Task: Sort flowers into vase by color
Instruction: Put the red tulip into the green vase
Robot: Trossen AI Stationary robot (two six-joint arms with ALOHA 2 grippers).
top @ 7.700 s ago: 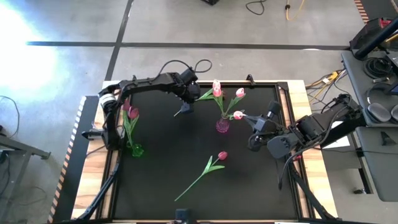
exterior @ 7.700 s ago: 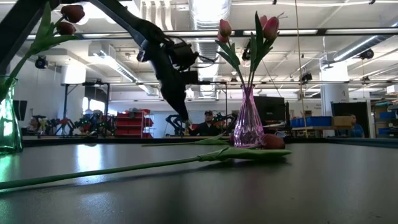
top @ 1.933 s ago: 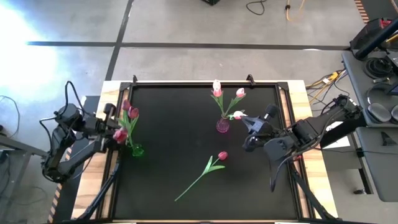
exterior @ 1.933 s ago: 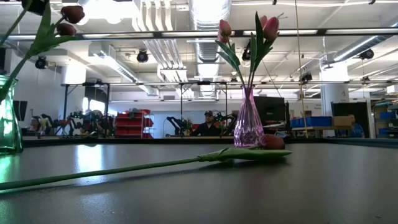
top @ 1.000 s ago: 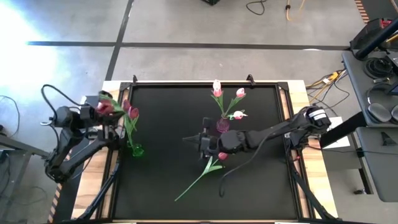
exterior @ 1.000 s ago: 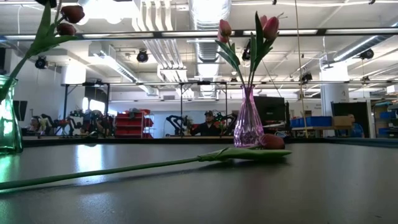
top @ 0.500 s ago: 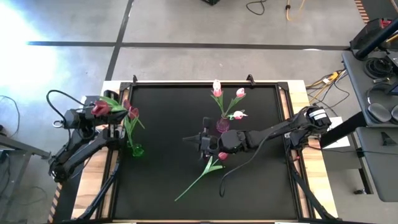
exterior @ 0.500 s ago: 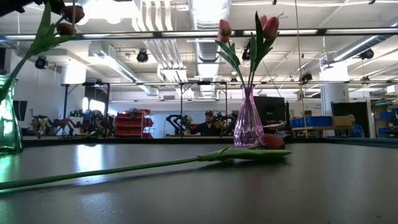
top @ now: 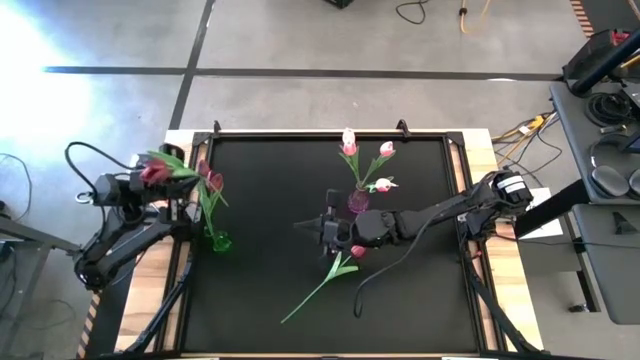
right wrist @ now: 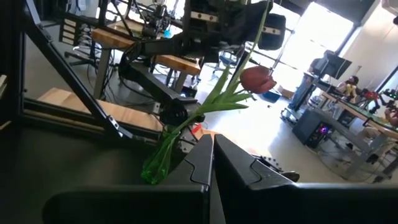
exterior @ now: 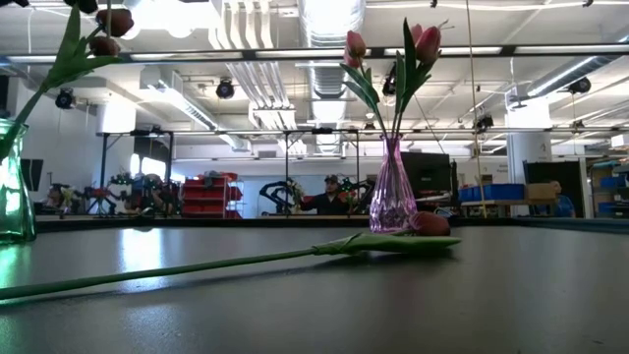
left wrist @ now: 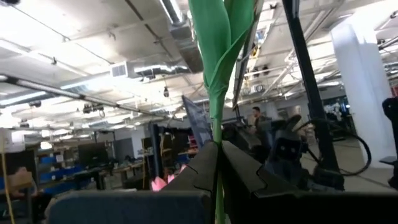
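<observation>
Our left claw [left wrist: 217, 163] pinches a dark red tulip [top: 155, 172] by its stem beside the green vase [top: 219, 241]; it could miss the narrow neck. Our right claw [top: 322, 227], fingers together and empty, hovers above the counter's last tulip [top: 357, 250].

Green vase [exterior: 12, 187] cropped at frame edge

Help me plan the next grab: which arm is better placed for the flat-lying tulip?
Right: the right gripper hovers beside the lying tulip; the left gripper holds another tulip near the green vase.
</observation>
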